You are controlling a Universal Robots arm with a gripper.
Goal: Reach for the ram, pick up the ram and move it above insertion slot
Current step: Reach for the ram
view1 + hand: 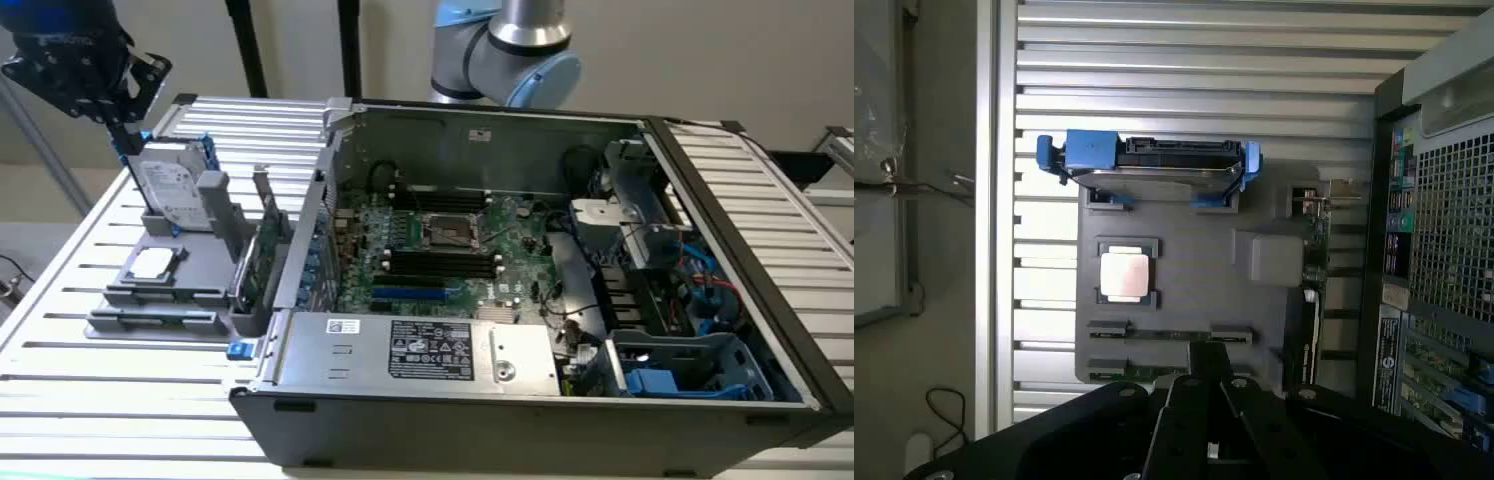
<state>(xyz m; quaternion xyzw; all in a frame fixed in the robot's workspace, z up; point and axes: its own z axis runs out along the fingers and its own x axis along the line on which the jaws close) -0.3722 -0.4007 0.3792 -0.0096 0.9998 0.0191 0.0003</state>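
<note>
1. Gripper (120, 120): black, carried on the grey-and-blue arm (514, 45). It hangs high at the exterior view's upper left, above the far end of the holder and clear of everything beneath it.
2. Fingers (1184, 400): dark, drawn together so their tips appear to meet, with nothing between them. In the wrist view the tips overlap the holder's slotted end, just beside the ram.
3. Ram (1139, 374): a thin green strip seen edge-on. It stands in the outermost long slot of the holder, at the end opposite the hard drive. The gripper is not touching it.
4. Holder (1194, 290): a grey moulded fixture lying on the table beside the computer case.
5. Hard drive (1154, 165): silver with blue brackets at both ends, standing on edge in the holder.
6. Processor chip (1126, 275): square and pale, lying flat in its recess between the hard drive and the long slots.
7. Expansion card (267, 245): green, upright along the holder's side nearest the case.
8. Computer case (534, 395): open, showing the motherboard (454, 235) with its black memory slots (441, 262), well apart from the ram.
9. Table (120, 400): slatted metal, carrying both holder and case.
</note>
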